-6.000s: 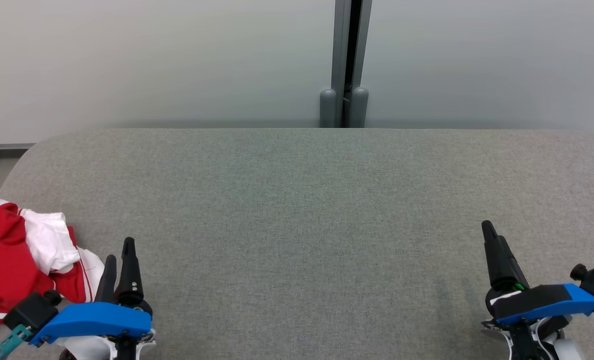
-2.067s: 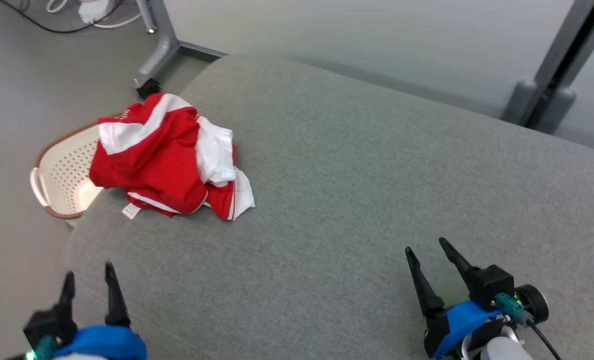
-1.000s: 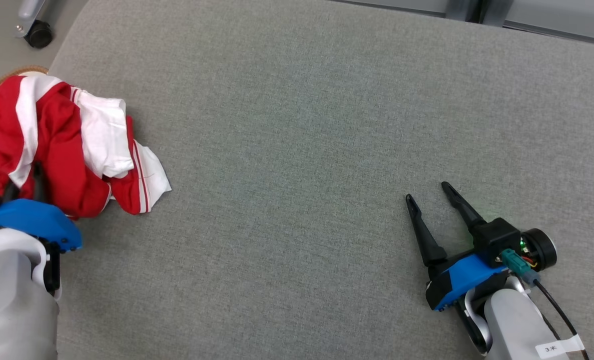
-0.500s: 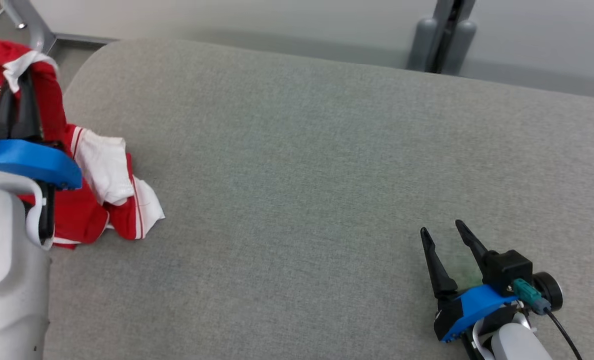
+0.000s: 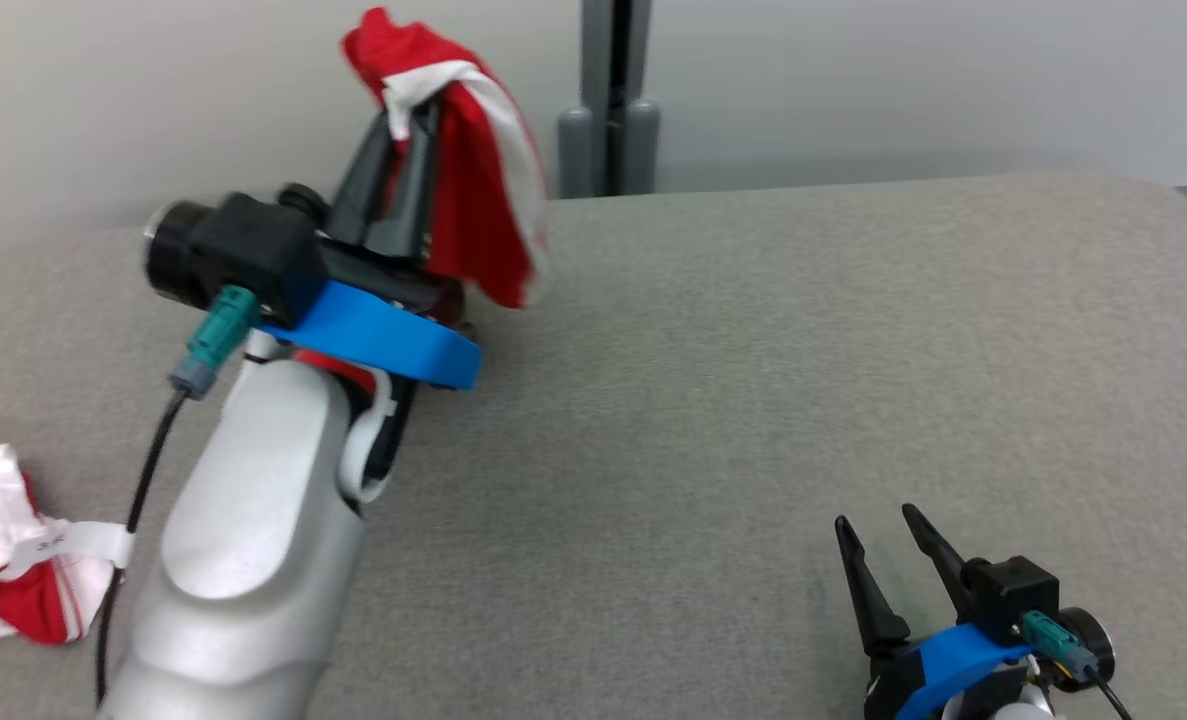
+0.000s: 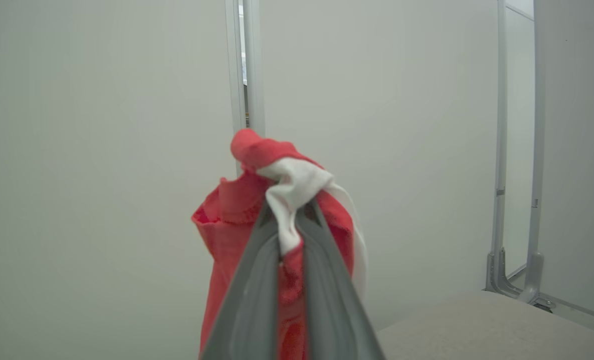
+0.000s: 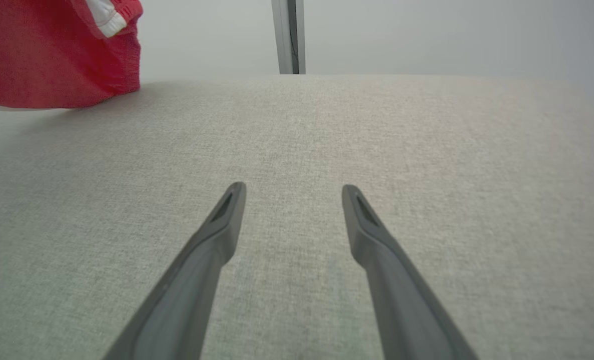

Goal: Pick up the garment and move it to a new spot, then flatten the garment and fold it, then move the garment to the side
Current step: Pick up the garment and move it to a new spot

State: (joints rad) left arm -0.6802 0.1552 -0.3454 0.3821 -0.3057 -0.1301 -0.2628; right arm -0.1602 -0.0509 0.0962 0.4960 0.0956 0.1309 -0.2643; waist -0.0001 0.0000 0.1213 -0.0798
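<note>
1. The left gripper (image 5: pixel 405 125) is raised over the grey fabric surface (image 5: pixel 753 350), its fingers pointing up towards the pale wall (image 5: pixel 103 100).
2. Its jaws are pressed together on a bunched fold of the red and white garment (image 5: pixel 473 220). In the left wrist view the gripper (image 6: pixel 289 220) has white and red cloth (image 6: pixel 226 240) squeezed between the two fingers, with a knob of it poking out past the tips.
3. The held cloth hangs down beside the fingers, in front of a grey post (image 5: pixel 608 100). Whether its hem touches the surface is unclear.
4. More red and white fabric (image 5: pixel 3 560), with a white label (image 5: pixel 63 542), lies on the surface at the lower left. The arm hides whether it joins the lifted part.
5. The right gripper (image 5: pixel 875 516) sits low at the lower right, jaws spread wide and empty. Its wrist view shows the gripper (image 7: pixel 292 189) over bare grey fabric, well apart from the red cloth (image 7: pixel 51 60).
</note>
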